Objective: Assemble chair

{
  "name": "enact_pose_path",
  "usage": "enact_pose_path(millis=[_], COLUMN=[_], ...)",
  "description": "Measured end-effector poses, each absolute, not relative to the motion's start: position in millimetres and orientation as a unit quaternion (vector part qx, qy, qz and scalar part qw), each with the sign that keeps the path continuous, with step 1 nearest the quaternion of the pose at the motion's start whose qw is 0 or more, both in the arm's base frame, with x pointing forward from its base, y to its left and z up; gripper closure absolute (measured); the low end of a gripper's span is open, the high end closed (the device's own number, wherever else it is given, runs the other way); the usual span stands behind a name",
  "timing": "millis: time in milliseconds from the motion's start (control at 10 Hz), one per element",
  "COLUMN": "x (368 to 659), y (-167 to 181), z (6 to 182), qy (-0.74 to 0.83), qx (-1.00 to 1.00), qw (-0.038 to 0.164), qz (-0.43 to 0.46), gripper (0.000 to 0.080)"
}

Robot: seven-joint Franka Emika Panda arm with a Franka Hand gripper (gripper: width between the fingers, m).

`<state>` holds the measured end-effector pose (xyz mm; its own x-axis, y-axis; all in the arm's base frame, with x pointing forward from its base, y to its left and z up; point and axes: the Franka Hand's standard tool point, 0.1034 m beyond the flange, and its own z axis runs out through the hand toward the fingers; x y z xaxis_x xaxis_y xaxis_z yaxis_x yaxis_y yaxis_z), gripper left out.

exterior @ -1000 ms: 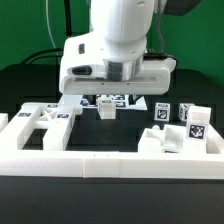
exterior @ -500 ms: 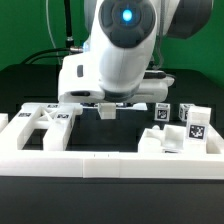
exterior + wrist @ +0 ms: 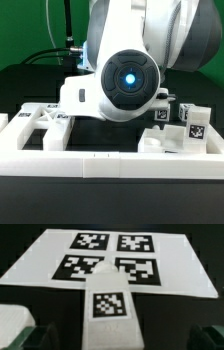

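squarely, chair piece [image 3: 110,308] between the parted jaws

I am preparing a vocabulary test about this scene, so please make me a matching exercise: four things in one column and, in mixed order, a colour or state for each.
Things:
1. marker board
2. long chair piece
3. round light on the arm
4. border rail

States:
A. glows blue
B. shows four tags
C. white, with no tag
D. shows one tag

Pairs: 1-B, 2-D, 3-A, 4-C
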<state>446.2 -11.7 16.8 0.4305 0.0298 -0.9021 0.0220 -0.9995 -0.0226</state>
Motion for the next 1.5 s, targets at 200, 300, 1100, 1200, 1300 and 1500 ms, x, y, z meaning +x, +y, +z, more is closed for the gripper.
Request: enact_pose_path(millis=[200,300,1100,1200,1300,1500], x=[444,444,455,461,463,468], y=[-12,-12,-4,-2,-3,-3], z=[14.2,14.0,50.7,63.1,68.8,63.6], qy=[-0.015,-0.015,0.01,0.009,0.007,0.006], qx=[-0.845,-0.845,-0.84,-0.842,-0.842,-0.852], qw=[0.004,0.003,0.005,0.006,0.006,0.005], qz=[0.535,0.535,0.543,0.54,0.539,0.524], gripper=[0.0285,0.0423,0.0517,0.0517,0.0517,0.0517])
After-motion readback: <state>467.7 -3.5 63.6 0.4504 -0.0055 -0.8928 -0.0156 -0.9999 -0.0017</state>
